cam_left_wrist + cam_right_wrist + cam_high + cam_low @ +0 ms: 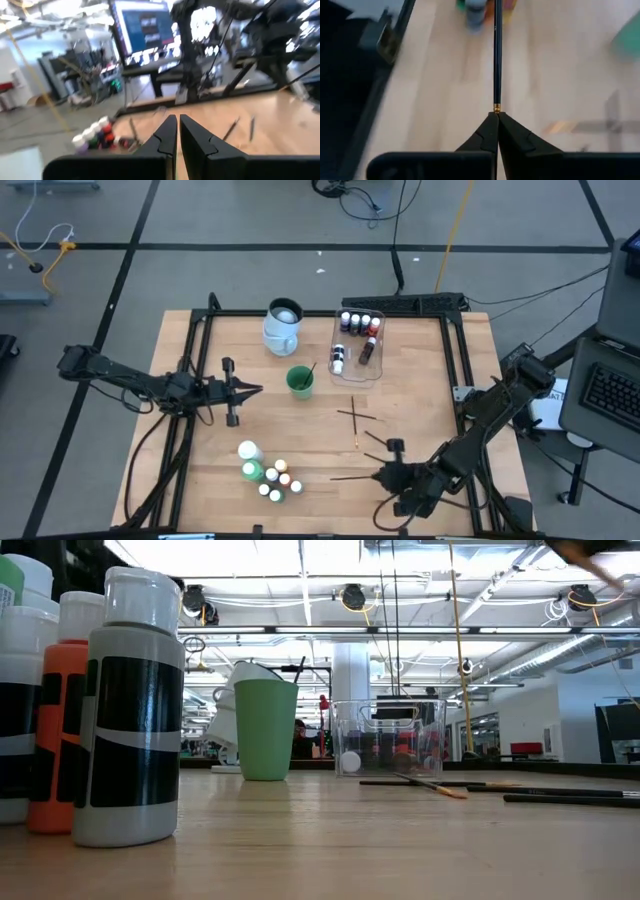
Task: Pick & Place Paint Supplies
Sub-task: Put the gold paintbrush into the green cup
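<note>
Brush [496, 55] in right claw [496, 116], pointing straight ahead.

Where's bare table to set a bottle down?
Free: the left strip beside the bottle cluster, below the left tool; also the far left corner beside the pale-blue jug. Crowded: the clear tub with the green cup beside it, and the loose brushes by the right tool.

Bottles [90, 700] up close run off the low view's left edge; the brush [496, 55] tip hides between the right gripper [497, 116] fingers.
</note>
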